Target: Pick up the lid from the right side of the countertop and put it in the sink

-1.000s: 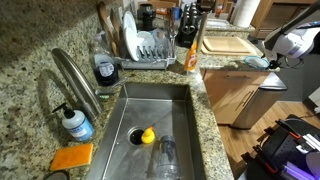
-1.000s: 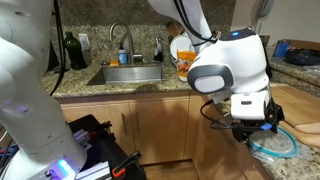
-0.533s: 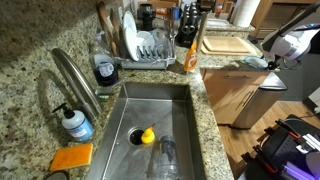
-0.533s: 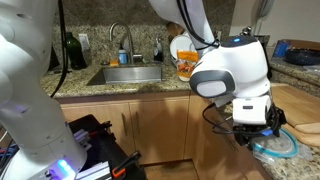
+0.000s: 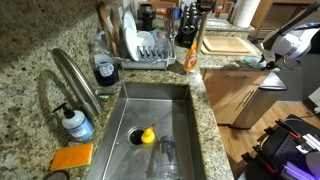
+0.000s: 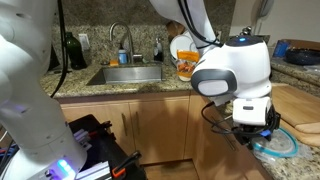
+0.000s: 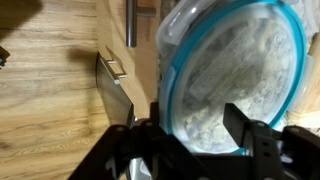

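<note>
The lid [image 7: 235, 70] is round and clear with a blue rim. It lies flat on the granite countertop at the right end, beside the wooden cabinet edge. It also shows in an exterior view [image 6: 276, 146] under the arm's wrist. My gripper [image 7: 192, 128] is partly open and hangs just above the lid, with both fingers astride its near rim and nothing held. The gripper shows in both exterior views [image 5: 268, 60] [image 6: 262, 128]. The steel sink [image 5: 170, 100] is far from the gripper along the counter and also shows in an exterior view [image 6: 125, 75].
A yellow rubber duck [image 5: 147, 136] and a clear glass [image 5: 166, 155] lie in the sink. Around it are a faucet [image 5: 75, 75], soap bottle [image 5: 75, 123], orange sponge [image 5: 71, 157], dish rack [image 5: 145, 47], orange bottle [image 5: 190, 56] and cutting board [image 5: 230, 44].
The wrist has shifted slightly lower over the lid. The gripper has begun to close and the lid has not moved.
</note>
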{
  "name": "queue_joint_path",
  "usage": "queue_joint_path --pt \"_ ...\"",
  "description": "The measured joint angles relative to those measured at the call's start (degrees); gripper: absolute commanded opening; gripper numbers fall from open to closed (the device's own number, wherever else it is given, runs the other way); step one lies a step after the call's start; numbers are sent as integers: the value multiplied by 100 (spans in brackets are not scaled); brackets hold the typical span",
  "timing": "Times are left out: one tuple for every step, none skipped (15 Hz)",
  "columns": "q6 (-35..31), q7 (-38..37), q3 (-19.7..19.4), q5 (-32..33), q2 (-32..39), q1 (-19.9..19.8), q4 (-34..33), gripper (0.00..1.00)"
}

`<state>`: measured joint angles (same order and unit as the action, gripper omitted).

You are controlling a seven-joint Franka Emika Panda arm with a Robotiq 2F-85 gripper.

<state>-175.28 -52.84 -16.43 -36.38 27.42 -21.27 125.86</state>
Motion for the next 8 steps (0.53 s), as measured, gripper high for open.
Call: queue_joint_path --pt "22 13 0 0 -29 -10 16 35" --pt "41 16 0 0 -59 -17 45 30" --pt "42 30 -1 0 -109 -26 86 26" --pt "44 56 -1 0 -170 -39 145 24" --pt "52 65 0 0 -200 -44 169 23" --pt "59 68 -1 0 -200 -47 174 19" --pt "59 76 -1 0 -233 -52 209 16" --pt "60 93 -1 0 -294 -61 266 11"
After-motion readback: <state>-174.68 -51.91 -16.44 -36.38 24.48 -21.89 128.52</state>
